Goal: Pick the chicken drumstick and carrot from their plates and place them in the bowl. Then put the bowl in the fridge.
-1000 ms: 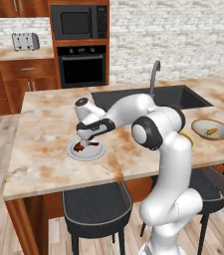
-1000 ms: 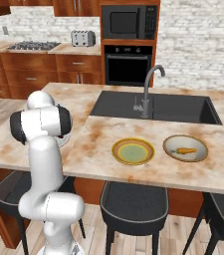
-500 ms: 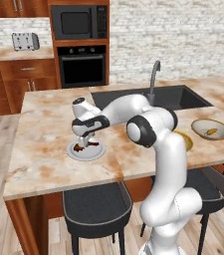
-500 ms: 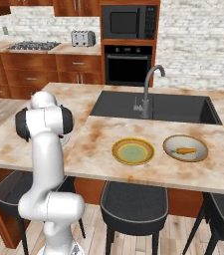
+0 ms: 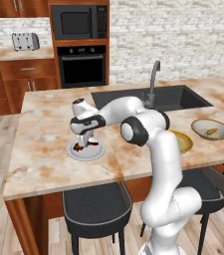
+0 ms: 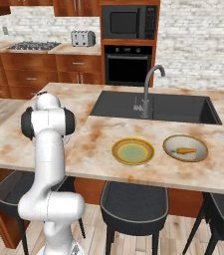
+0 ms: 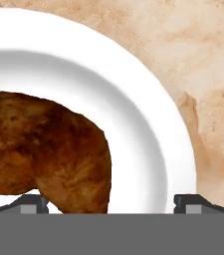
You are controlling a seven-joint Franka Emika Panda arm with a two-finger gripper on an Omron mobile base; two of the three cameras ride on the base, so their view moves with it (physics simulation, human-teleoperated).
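Your end effector (image 5: pixel 85 143) hangs low over the plain white round plate (image 5: pixel 99 151) at the near left of the marbled bench (image 5: pixel 44 129), jaws spread wide and holding nothing. The dark reddish-brown chicken drumstick (image 7: pixel 44 149) lies on that plate, sitting toward the left fingertip (image 7: pixel 31 203) in the hand view. Expect it to be light, fairly firm, rounded and perhaps slick, so close across its thick meaty middle. The slim orange carrot (image 6: pixel 186 150) waits far right in its shallow tan dish.
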